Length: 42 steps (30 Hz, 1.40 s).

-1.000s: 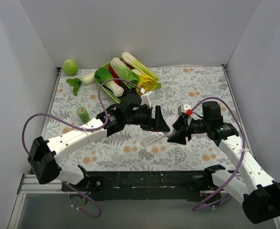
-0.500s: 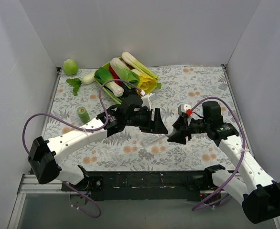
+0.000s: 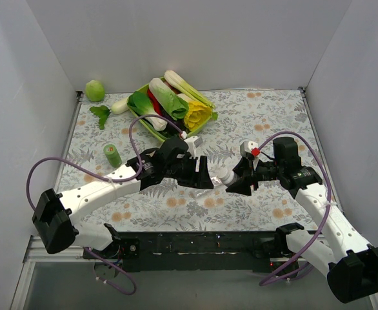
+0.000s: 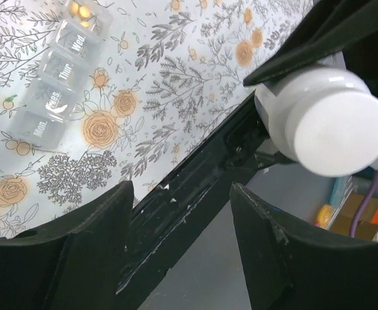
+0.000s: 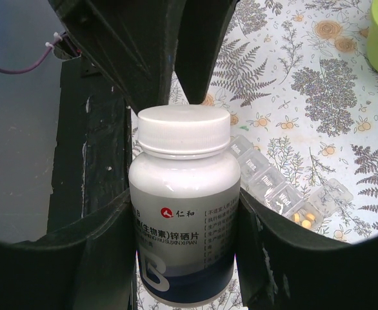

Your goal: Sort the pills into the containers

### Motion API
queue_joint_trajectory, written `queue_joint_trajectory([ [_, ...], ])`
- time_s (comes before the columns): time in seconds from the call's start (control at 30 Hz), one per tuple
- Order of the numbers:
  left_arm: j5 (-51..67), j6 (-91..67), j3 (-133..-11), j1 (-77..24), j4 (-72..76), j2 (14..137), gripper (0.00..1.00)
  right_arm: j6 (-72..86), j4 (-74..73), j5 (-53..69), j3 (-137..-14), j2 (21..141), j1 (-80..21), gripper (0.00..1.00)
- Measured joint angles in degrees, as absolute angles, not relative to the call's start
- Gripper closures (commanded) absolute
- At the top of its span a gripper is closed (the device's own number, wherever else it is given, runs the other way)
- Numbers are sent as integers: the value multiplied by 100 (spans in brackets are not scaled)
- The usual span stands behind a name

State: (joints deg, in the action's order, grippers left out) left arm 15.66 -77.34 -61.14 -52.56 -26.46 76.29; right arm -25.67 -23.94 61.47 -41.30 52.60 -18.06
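Above: right gripper (image 3: pixel 235 183) pinches a capped pill bottle (image 3: pixel 226 176), left gripper (image 3: pixel 204 181) spread at its 9 o'clock. Left wrist: containers (image 4: pixel 60 84) on the tabletop (image 4: pixel 195 77) at 10 o'clock, pills (image 4: pixel 80 10) in 1 compartment. Right wrist: cap (image 5: pixel 184 129) on; we judge most sorting remains.

Robotics lab test booth: plain white walls (image 3: pixel 195 39) box in a floral-patterned worktop (image 3: pixel 273 116); a left arm (image 3: pixel 99 186) and right arm (image 3: pixel 326 214), purple-cabled, are bolted to a black rail (image 3: pixel 195 245).
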Motion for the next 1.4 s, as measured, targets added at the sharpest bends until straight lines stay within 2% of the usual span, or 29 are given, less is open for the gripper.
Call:
queue_joint_trajectory([
  [0.13, 1865, -7526, -6003, -5240, -2585, 7369, 18, -2567, -2394, 6147, -4130, 5256, -1806, 97],
  [0.23, 2211, -7456, -6005, -5240, -2340, 7063, 13, -2571, -2394, 6145, -4130, 5253, -1806, 97],
  [0.33, 2460, -7570, -6141, -5240, -2084, 6936, 13, -2574, -2394, 6143, -4130, 5253, -1806, 97],
  [0.4, 2530, -7719, -6318, -5240, -1931, 7041, 16, -2574, -2394, 6143, -4130, 5253, -1806, 97],
  [0.5, 2504, -7977, -6643, -5240, -1806, 7402, 29, -2576, -2394, 6141, -4130, 5253, -1806, 97],
  [0.73, 2307, -8278, -7102, -5240, -1992, 8117, 32, -2591, -2394, 6132, -4130, 5242, -1806, 97],
  [0.9, 2292, -8320, -7133, -5240, -2123, 8211, 38, -2593, -2397, 6123, -4130, 5242, -1806, 97],
  [1.03, 2344, -8329, -7133, -5240, -2152, 8211, 49, -2593, -2397, 6123, -4130, 5242, -1806, 97],
  [1.07, 2368, -8320, -7133, -5240, -2156, 8211, 55, -2593, -2397, 6123, -4130, 5242, -1806, 97],
  [1.27, 2639, -8106, -7131, -5218, -2154, 8213, 75, -2593, -2414, 6167, -4130, 5242, -1806, 97],
  [1.4, 2897, -7601, -7129, -5199, -2137, 8221, 73, -2591, -2493, 6274, -4130, 5245, -1806, 97],
])
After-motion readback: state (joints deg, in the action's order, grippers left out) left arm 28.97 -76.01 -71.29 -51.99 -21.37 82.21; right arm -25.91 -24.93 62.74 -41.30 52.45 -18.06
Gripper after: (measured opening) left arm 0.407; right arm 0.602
